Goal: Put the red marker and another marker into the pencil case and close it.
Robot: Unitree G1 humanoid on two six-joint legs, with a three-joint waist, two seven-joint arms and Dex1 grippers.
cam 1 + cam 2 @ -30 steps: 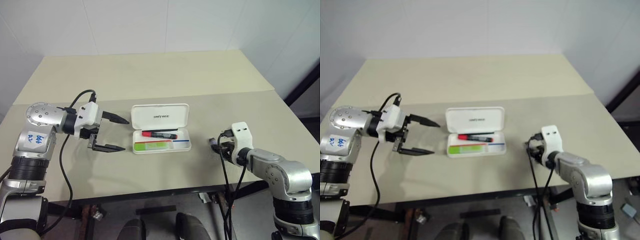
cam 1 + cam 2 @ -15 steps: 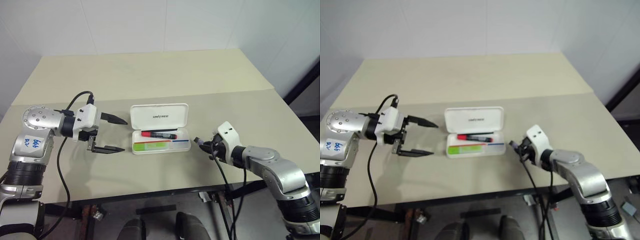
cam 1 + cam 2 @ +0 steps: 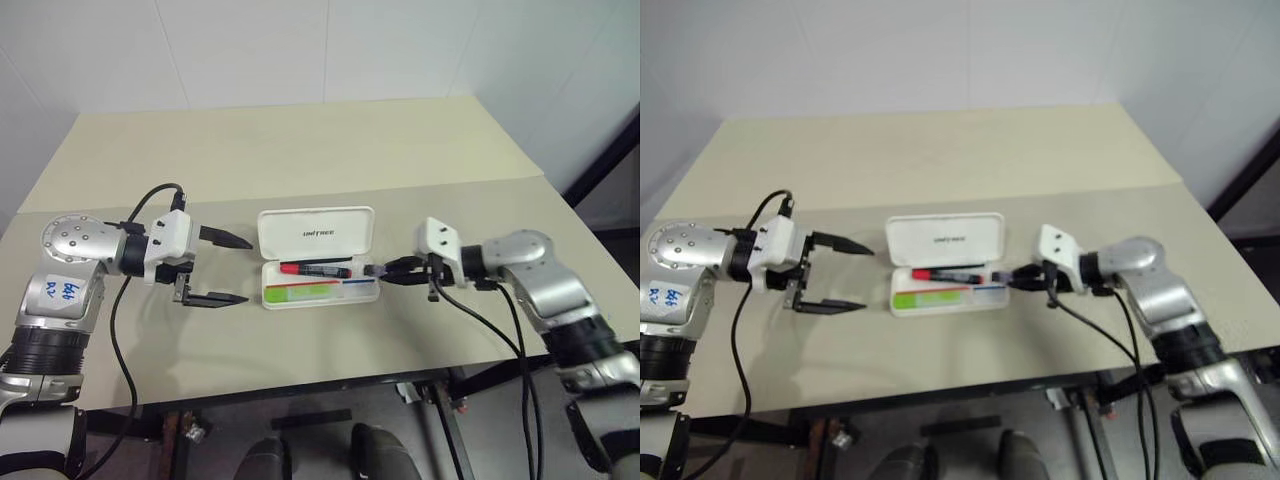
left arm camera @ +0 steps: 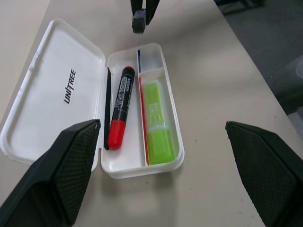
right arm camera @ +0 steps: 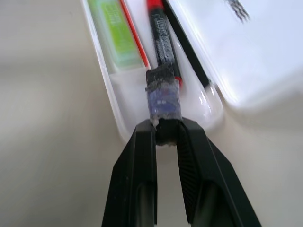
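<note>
Across the beige table (image 3: 300,150), head views: the white hard rectangular pencil case (image 3: 318,232) lies open, its lid tipped back on the far side.
Tray contents: the slim red-and-black marker (image 3: 318,268) lies in the far channel and the flat light green marker (image 3: 300,291) in the near one, so both are already inside.
Left gripper (image 3: 248,270): spread wide and empty, just off the case's left end.
Right gripper (image 3: 392,272): narrow, at the case's right end, pinching a small blue-and-black stub (image 3: 375,270).
Left wrist view: the 2 markers lie side by side with a thin red divider between them, and the small end compartment past them looks bare.
Right wrist view: the 2 fingers clamp the stub's rear, and its front end hangs over the tray's end beside the red marker's black tip. I cannot tell what the stub is.
Step in hand: judged as the last tidying before closing.
Next move: drop the stub into the end compartment or clear it away, then swing the lid down flat without snagging a marker.
</note>
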